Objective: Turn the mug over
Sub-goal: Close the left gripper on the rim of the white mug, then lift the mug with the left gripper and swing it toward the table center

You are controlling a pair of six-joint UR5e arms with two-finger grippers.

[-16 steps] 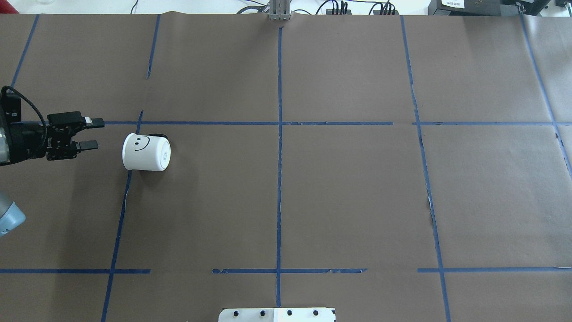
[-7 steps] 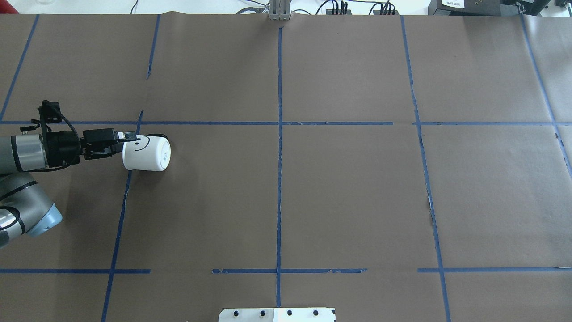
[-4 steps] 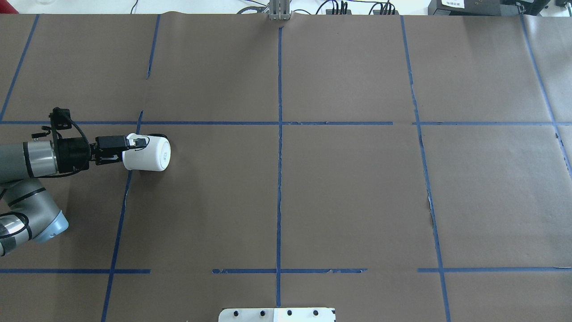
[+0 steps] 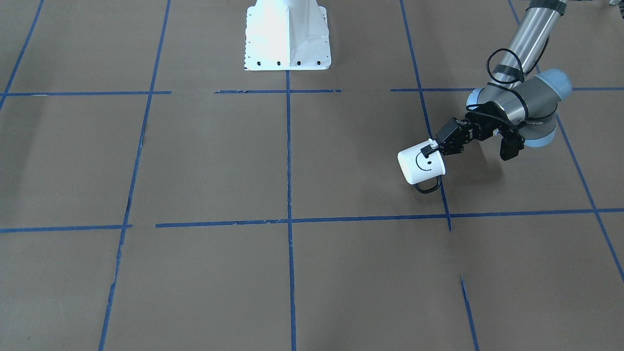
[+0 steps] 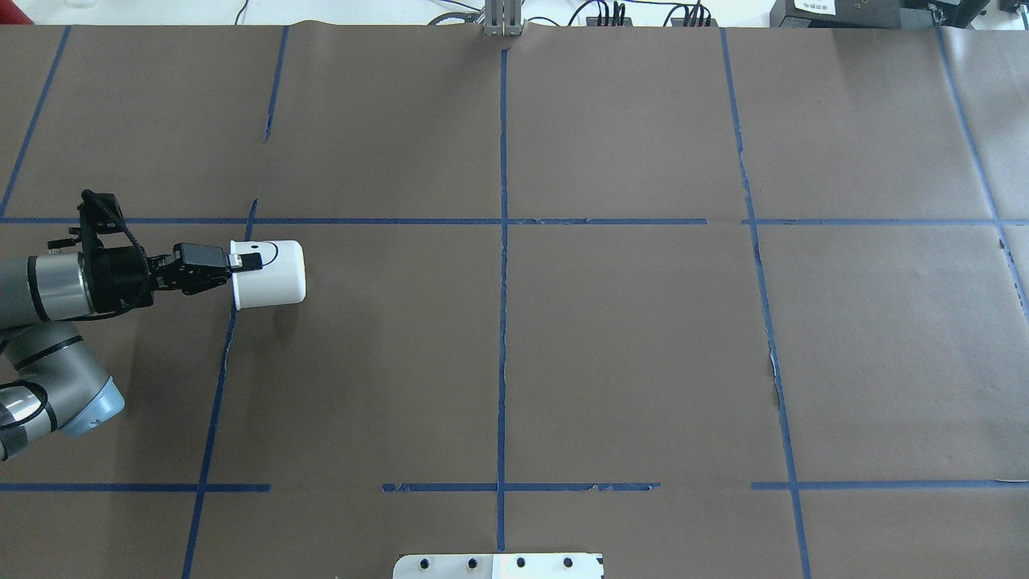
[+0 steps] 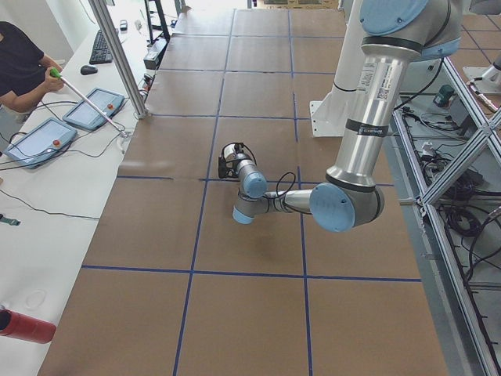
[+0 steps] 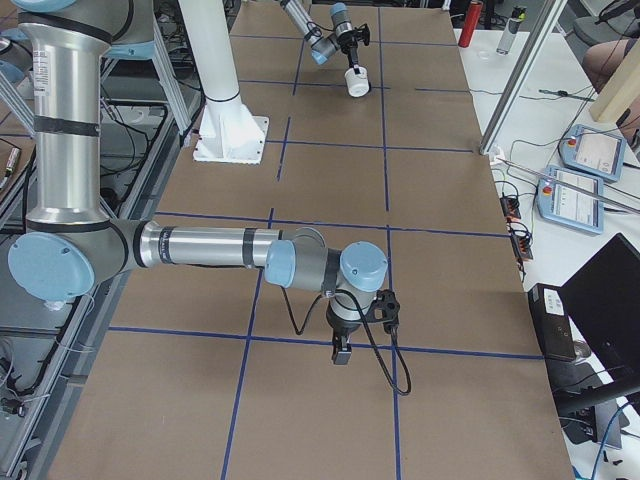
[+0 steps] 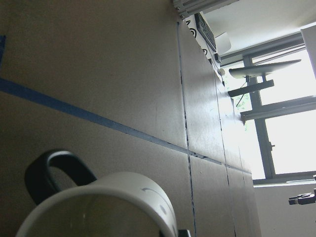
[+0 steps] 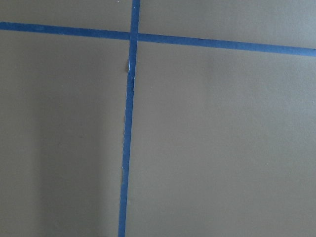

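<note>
The white mug with a black smiley face is at the table's left side, tilted, its mouth toward my left arm and its dark handle at the low side. My left gripper is shut on the mug's rim, one finger inside and one outside. The left wrist view shows the mug close up with its handle. It also shows far off in the exterior right view. My right gripper shows only in that view, low over the paper. I cannot tell whether it is open.
Brown paper with blue tape lines covers the table. The white robot base stands at the near middle edge. A side bench with tablets and a seated person lies beyond the far edge.
My left gripper reached the lying mug, turned and closed on its rim. Since 0.6 s ago the mug has tipped, and its bottom face no longer shows from overhead.
</note>
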